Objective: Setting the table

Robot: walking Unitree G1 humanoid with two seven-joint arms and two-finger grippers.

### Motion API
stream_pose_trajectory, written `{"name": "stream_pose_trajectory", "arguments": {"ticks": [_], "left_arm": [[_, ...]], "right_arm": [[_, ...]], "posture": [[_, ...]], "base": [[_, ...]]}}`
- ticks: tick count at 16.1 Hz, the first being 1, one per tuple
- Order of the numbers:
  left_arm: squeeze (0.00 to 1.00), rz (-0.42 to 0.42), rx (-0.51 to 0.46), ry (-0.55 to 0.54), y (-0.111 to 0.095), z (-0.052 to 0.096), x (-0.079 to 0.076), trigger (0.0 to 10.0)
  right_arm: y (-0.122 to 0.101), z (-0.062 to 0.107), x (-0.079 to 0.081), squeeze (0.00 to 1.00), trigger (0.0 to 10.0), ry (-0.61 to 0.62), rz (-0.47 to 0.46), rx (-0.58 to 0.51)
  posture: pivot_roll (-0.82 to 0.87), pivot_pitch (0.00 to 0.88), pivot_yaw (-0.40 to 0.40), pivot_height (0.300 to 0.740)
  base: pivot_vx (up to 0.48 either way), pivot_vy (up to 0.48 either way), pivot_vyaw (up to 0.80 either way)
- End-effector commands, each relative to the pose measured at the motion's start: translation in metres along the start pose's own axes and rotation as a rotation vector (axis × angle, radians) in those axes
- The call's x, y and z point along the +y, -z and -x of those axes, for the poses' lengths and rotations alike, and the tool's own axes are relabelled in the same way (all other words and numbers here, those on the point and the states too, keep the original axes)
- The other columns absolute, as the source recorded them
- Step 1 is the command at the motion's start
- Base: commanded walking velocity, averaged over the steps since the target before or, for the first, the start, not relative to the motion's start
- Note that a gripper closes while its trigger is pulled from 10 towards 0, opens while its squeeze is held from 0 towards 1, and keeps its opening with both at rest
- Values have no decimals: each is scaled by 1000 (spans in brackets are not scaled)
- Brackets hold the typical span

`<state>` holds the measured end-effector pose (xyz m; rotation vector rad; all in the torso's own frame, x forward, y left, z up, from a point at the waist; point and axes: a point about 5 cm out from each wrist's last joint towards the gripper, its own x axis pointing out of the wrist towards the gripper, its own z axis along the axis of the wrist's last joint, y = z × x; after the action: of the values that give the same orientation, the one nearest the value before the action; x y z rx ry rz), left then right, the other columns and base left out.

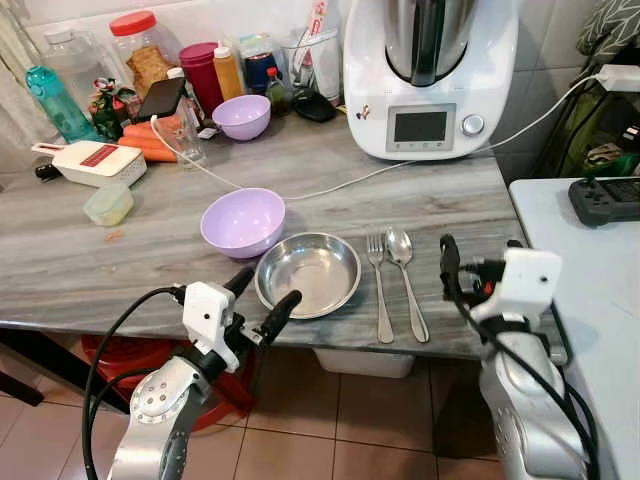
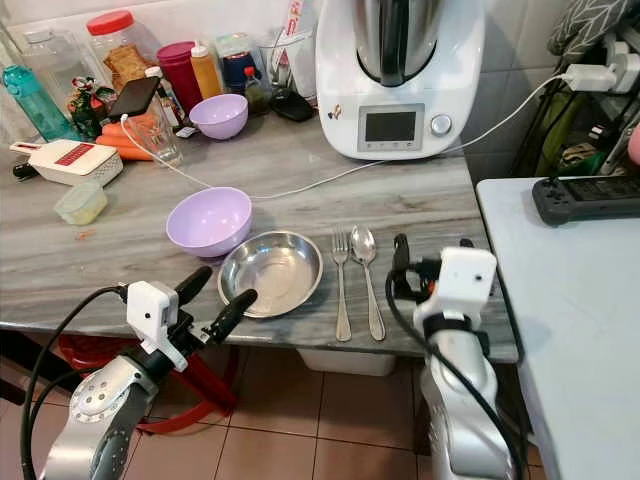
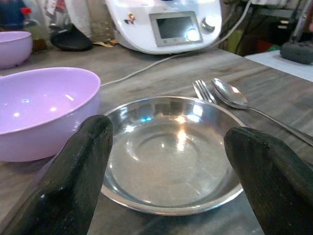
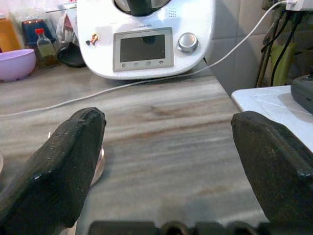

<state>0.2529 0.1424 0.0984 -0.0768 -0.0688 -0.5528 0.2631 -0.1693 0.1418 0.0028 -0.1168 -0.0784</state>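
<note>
Here, steel bowl [image 1: 307, 273] empty, lavender bowl [image 1: 243, 221] empty

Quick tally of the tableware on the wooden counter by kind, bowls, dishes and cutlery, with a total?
Purple bowls: 2, the near one beside the dish and the far one among the jars
Steel dish: 1
Fork: 1
Spoon: 1
Total: 5

The left gripper is at the dish's near edge.
</note>
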Motion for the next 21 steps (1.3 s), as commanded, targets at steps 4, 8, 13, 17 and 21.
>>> {"name": "stream_pose_trajectory", "arguments": {"ticks": [4, 8, 13, 17, 21], "left_arm": [[0, -41, -8, -94, -3, 4, 8, 10000], [0, -95, 45, -296, 2, -1, 29, 10000], [0, -141, -19, -457, -16, -7, 43, 10000], [0, -129, -32, -459, -22, -14, 37, 10000], [0, -119, -15, -457, -19, -15, 34, 10000]], "right_arm": [[0, 9, 2, 1000, 10000, -16, 28, -9], [-3, 4, -6, 0, 10000, 70, -29, 3], [-29, -9, -1, 0, 10000, 56, -88, -89], [-33, -8, 1, 0, 10000, 15, -90, -98], [-32, -9, 0, 0, 10000, 19, -91, -79]], "posture": [[-89, 12, 140, 740], [-97, 2, 143, 740], [-93, 5, 144, 740], [-89, 10, 145, 740], [-93, 15, 144, 740]], "base": [[0, 0, 0], [0, 0, 0], [0, 0, 0], [0, 0, 0], [0, 0, -394]]}}
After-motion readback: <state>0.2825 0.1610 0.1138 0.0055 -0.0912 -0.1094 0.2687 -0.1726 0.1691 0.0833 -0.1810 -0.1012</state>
